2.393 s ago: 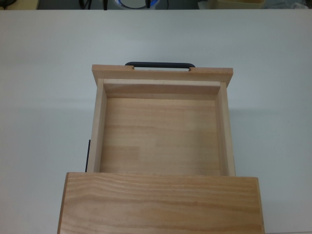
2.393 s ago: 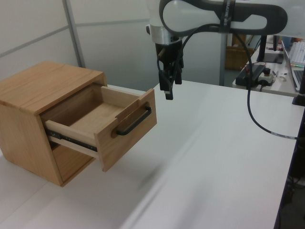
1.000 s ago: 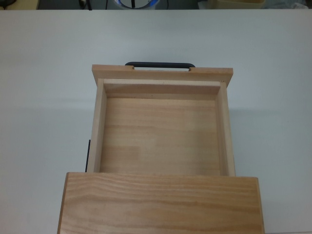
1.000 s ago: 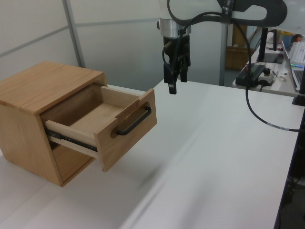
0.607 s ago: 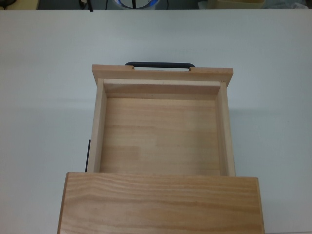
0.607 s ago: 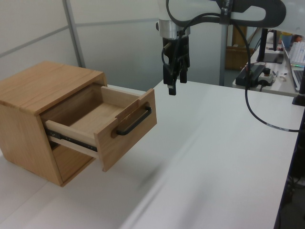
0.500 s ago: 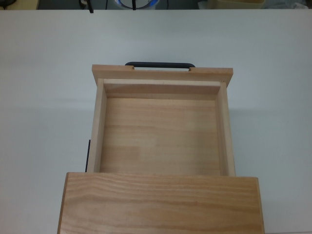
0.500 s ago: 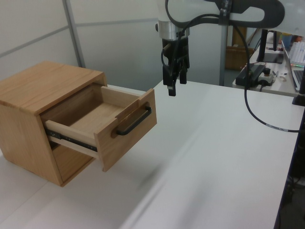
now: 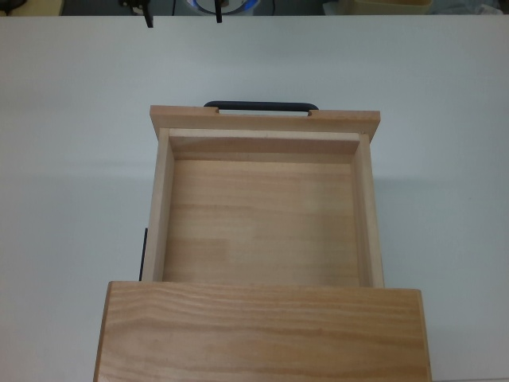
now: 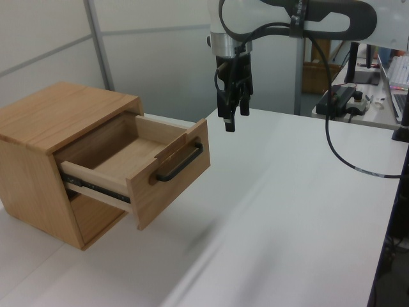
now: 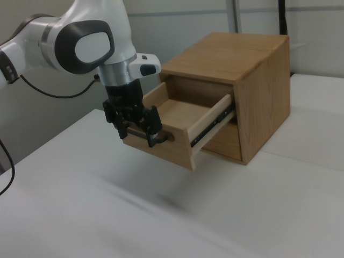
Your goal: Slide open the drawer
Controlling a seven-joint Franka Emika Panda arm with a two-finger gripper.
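Pine drawer (image 9: 262,219): drawn well out of its cabinet (image 10: 45,121), interior bare, on a white tabletop (image 10: 287,211). Black bar handle (image 10: 181,162) on the front panel, untouched. My pincer (image 10: 230,121): hanging in the air above the tabletop, beyond the drawer front on the left view's right, apart from the handle, pointing down, holding nothing; its fingers stand wide apart. In the right view it overlaps the drawer front.
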